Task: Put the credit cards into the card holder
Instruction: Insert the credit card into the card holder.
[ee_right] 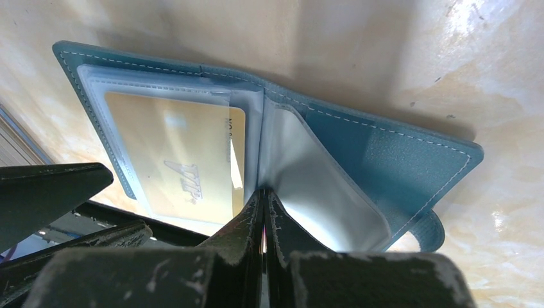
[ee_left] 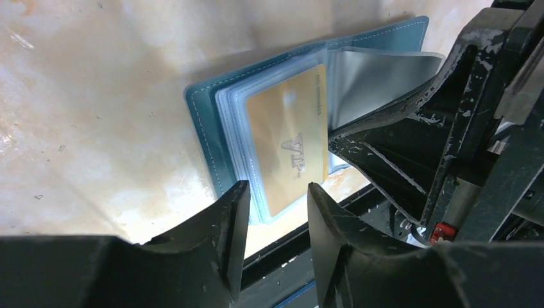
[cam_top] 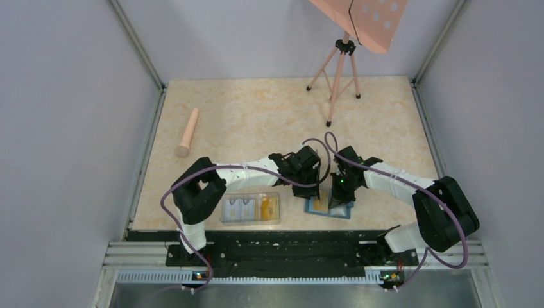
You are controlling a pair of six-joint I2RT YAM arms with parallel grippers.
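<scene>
The teal card holder (cam_top: 345, 213) lies open near the table's front edge, its clear sleeves fanned out (ee_left: 205, 122) (ee_right: 398, 160). A gold credit card marked VIP (ee_left: 289, 144) (ee_right: 173, 160) sits in a sleeve on one half. My right gripper (ee_right: 263, 192) (cam_top: 335, 199) is shut, its tips at the fold between the sleeves, with one clear sleeve curling up against it. Whether a sleeve is nipped between the tips I cannot tell. My left gripper (ee_left: 277, 192) (cam_top: 301, 190) hovers open over the holder's near edge, holding nothing. More credit cards (cam_top: 238, 208) lie in a clear box.
The clear plastic box (cam_top: 250, 218) stands left of the holder, by the left arm. A black rail (cam_top: 269, 247) runs along the table's front edge just past the holder. A pink cylinder (cam_top: 187, 133) lies at far left, and a tripod (cam_top: 337, 77) stands at the back.
</scene>
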